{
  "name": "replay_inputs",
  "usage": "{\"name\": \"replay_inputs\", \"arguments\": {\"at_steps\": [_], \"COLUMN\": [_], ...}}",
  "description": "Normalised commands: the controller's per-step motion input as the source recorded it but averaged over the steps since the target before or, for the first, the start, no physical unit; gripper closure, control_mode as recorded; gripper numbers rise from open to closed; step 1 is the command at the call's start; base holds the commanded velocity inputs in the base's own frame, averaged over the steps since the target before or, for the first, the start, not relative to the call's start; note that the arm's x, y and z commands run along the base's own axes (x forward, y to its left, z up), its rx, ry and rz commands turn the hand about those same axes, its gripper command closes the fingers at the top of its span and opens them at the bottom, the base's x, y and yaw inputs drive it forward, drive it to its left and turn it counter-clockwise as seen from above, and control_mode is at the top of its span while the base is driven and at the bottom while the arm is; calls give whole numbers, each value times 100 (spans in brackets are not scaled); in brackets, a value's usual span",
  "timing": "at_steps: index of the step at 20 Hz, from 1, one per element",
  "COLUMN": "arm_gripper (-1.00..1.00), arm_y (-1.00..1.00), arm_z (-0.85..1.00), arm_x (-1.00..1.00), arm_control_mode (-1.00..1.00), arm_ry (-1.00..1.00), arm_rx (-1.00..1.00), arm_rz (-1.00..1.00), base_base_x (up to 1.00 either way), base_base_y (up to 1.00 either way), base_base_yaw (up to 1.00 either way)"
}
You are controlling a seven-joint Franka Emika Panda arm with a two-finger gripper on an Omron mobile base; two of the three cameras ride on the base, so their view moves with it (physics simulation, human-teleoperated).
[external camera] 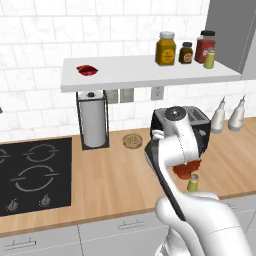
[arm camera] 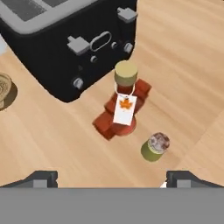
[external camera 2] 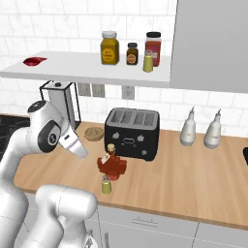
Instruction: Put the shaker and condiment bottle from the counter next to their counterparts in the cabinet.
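The condiment bottle (arm camera: 124, 109) is a red-brown maple-leaf shape with a tan cap. It stands on the wooden counter in front of a black toaster (arm camera: 57, 48). It also shows as the condiment bottle (external camera 2: 111, 162) (external camera: 186, 170). The tiny yellow-green shaker (arm camera: 155, 147) (external camera 2: 106, 185) (external camera: 193, 183) stands just beside it, nearer the counter's front edge. My gripper (arm camera: 111, 177) hovers above both, open, fingers wide apart with nothing between them. On the cabinet shelf (external camera: 150, 75) stand the counterparts: a second shaker (external camera: 209, 59) (external camera 2: 148, 62) and the condiment jars, all toward the right.
The condiment jars on the shelf are a mustard-yellow jar (external camera: 165, 48), a small dark jar (external camera: 186, 52) and a red jar (external camera: 205, 46). On the counter are a paper towel holder (external camera: 93, 125), a round coaster (external camera: 132, 141) and two white bottles (external camera 2: 188, 128). A stovetop (external camera: 30, 175) lies at the left.
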Motion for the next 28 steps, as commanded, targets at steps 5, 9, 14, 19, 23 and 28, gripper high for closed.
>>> {"name": "replay_inputs", "arguments": {"at_steps": [5, 9, 14, 19, 23, 28], "arm_gripper": [-100, -100, -100, -100, -100, -100], "arm_y": [16, 5, -5, -2, -29, -8], "arm_z": [-10, -27, -57, -21, 0, -2], "arm_x": [1, 4, 0, 1, 12, 29], "arm_control_mode": [-100, -100, -100, -100, -100, -100], "arm_ry": [-3, -2, -12, -1, 6, 4], "arm_rx": [0, 0, -2, -1, 0, -2], "arm_rz": [-57, -45, -35, -10, 0, 0], "base_base_x": [0, 0, 0, 0, 0, 0], "base_base_y": [0, 0, 0, 0, 0, 0], "base_base_yaw": [0, 0, 0, 0, 0, 0]}}
